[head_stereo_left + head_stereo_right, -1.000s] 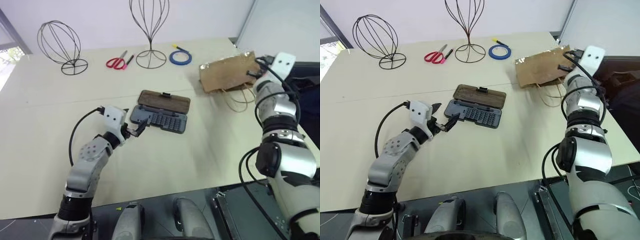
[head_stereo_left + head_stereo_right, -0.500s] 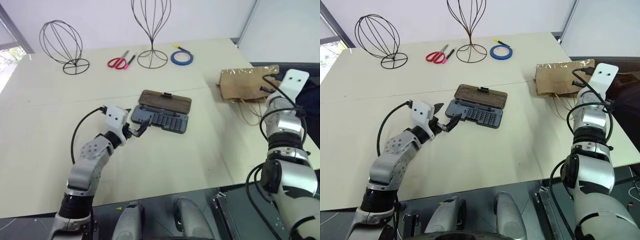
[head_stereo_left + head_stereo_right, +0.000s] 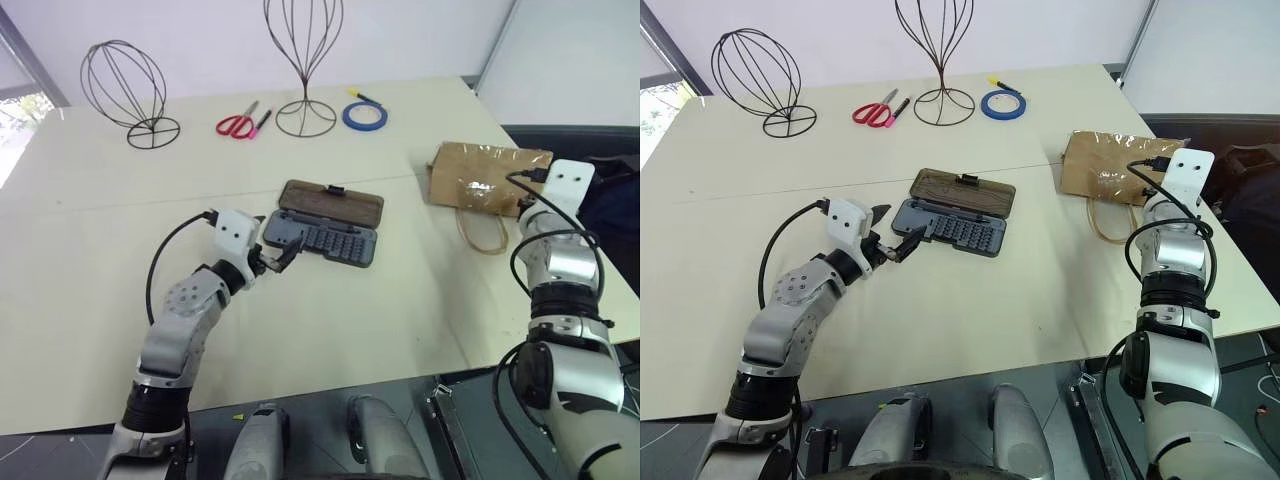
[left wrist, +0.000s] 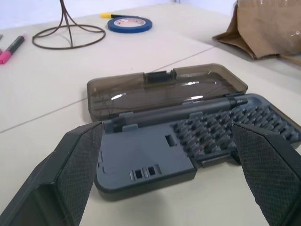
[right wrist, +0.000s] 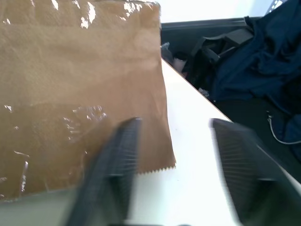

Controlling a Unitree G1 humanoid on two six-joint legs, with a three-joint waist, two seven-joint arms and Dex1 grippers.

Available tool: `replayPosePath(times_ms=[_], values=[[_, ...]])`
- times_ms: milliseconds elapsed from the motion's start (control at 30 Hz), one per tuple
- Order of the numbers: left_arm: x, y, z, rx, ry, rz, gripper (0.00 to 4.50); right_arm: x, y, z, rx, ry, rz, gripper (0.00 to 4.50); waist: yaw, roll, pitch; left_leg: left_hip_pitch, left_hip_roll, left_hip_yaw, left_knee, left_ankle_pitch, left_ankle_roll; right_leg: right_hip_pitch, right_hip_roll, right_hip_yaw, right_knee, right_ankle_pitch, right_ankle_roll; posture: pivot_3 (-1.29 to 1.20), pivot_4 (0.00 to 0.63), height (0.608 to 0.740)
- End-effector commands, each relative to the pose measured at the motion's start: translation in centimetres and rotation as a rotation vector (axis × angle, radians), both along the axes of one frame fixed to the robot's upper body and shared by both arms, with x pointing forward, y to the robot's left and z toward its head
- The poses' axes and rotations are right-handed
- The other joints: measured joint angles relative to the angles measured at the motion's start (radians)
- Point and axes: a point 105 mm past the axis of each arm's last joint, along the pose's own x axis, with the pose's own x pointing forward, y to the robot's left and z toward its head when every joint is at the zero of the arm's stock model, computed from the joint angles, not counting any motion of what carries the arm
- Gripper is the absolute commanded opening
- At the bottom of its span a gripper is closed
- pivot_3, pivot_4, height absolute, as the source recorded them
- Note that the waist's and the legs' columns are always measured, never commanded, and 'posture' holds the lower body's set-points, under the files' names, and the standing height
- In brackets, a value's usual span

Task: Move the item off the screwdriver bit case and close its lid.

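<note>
Half the job looks done to me: a second ago my right pincer (image 5: 174, 174) carried the paper bag (image 3: 482, 177) aloft, and now its fingers have parted and the bag lies flat near the bench's (image 3: 330, 330) right edge, well apart from the bit case (image 3: 322, 238). The case sits mid-bench, long axis running left to right, slightly skewed, its lid (image 3: 331, 203) still folded flat toward the far edge. My left pincer (image 3: 273, 259) waits wide open at the case's left end.
</note>
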Motion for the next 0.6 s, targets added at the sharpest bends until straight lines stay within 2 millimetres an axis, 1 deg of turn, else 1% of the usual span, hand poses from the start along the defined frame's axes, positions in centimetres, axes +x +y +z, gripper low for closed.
replayPosePath(times_ms=[33, 133, 200, 267, 333, 400, 500, 600], values=[[0.0, -0.4, 1.0, -0.006, -0.047, -0.020, 4.50, -0.4, -0.3, 2.8, -0.081, -0.060, 0.012, 4.47, 0.000, 0.000, 0.000, 0.000, 0.000, 0.000, 0.000, 0.000, 0.000, 0.000, 0.000, 0.000, 0.000, 0.000, 0.000, 0.00, 0.150, 0.740], [0.0, -0.4, 1.0, -0.007, -0.048, -0.023, 4.50, 0.1, 1.6, 5.9, -0.140, -0.164, 0.123, 4.47, -0.003, 0.000, 0.000, 0.000, 0.000, 0.000, 0.000, 0.000, 0.000, 0.000, 0.000, 0.000, 0.000, 0.000, 0.000, 0.00, 0.150, 0.740], [0.0, -0.5, 0.9, -0.007, -0.048, -0.025, 4.50, 0.5, 3.1, 7.5, -0.162, -0.204, 0.208, 4.47, -0.004, 0.001, 0.000, 0.000, 0.000, 0.000, 0.000, 0.000, 0.000, 0.000, 0.000, 0.000, 0.000, 0.000, 0.000, 0.00, 0.150, 0.740], [0.0, -0.6, 0.9, -0.008, -0.048, -0.028, 4.50, 1.1, 6.1, 9.1, -0.147, -0.247, 0.365, 4.47, -0.004, 0.001, 0.000, 0.001, 0.000, 0.000, 0.000, 0.000, 0.000, 0.000, 0.001, 0.000, 0.000, 0.000, 0.000, 0.00, 0.150, 0.740], [0.1, -0.7, 0.9, -0.009, -0.048, -0.032, 4.50, 1.8, 10.2, 10.2, -0.118, -0.246, 0.569, 4.47, -0.005, 0.001, 0.000, 0.001, 0.000, 0.000, 0.000, 0.000, 0.000, 0.000, 0.001, 0.000, 0.000, 0.000, 0.000, 0.00, 0.150, 0.740], [0.1, -0.8, 0.9, -0.010, -0.047, -0.037, 4.50, 2.1, 12.5, 10.4, -0.121, -0.211, 0.690, 4.47, -0.003, 0.001, 0.000, 0.001, 0.001, 0.000, 0.000, 0.000, 0.000, 0.000, 0.001, 0.000, 0.001, 0.000, 0.000, 0.00, 0.150, 0.740], [0.3, -1.0, 0.9, -0.009, -0.046, -0.049, 4.50, 3.1, 15.9, 9.0, -0.166, -0.063, 0.877, 4.47, 0.002, 0.001, 0.000, 0.001, 0.001, -0.001, 0.000, 0.000, 0.000, 0.000, 0.001, 0.000, 0.000, 0.000, 0.000, 0.00, 0.150, 0.740], [0.4, -1.1, 1.0, -0.008, -0.049, -0.054, 4.50, 4.3, 17.6, 7.9, -0.216, 0.030, 0.983, 4.47, 0.005, 0.001, 0.000, 0.000, 0.000, 0.000, 0.001, 0.000, 0.000, 0.000, 0.000, -0.001, 0.000, 0.000, 0.000, 0.00, 0.150, 0.740]])
